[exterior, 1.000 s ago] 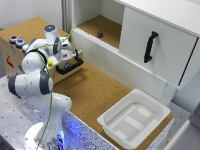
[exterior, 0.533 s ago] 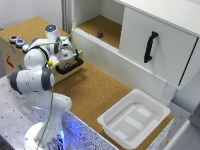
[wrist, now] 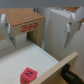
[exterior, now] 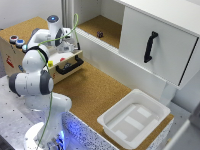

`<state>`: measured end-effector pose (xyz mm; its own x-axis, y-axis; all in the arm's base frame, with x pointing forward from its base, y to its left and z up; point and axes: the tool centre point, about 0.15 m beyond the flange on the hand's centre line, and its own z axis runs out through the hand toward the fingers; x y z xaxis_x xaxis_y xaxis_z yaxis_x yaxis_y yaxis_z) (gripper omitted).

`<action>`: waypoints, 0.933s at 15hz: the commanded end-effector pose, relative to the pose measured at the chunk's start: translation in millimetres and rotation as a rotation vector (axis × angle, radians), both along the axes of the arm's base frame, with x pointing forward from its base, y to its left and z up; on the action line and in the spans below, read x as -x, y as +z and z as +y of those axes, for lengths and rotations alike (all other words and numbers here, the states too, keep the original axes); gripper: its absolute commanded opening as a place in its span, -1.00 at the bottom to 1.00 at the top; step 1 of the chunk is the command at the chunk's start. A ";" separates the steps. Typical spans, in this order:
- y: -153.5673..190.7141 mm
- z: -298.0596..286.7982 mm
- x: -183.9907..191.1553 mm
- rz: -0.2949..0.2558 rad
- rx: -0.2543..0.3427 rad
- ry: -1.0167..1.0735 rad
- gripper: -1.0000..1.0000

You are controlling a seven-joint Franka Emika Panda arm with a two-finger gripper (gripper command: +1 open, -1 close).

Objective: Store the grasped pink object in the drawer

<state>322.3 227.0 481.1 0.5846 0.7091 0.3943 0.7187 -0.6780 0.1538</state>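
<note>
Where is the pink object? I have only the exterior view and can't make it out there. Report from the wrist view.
Observer: The pink object is a small cube lying on the pale floor of the drawer.
Operator: Give me the gripper state.
Observer: The gripper is open; its fingers stand wide apart, above the cube and not touching it.
Operator: Confirm the drawer isn't shut.
Observer: It's open; its wooden front shows right beside the cube.

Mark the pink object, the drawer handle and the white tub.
pink object [wrist: 27, 75], wrist view, its top face.
drawer handle [exterior: 70, 65], exterior view, middle of the black bar.
white tub [exterior: 160, 109], exterior view, its far rim.
</note>
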 end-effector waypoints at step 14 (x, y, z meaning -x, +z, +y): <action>-14.4 -120.1 3.4 0.463 -0.034 -0.457 1.00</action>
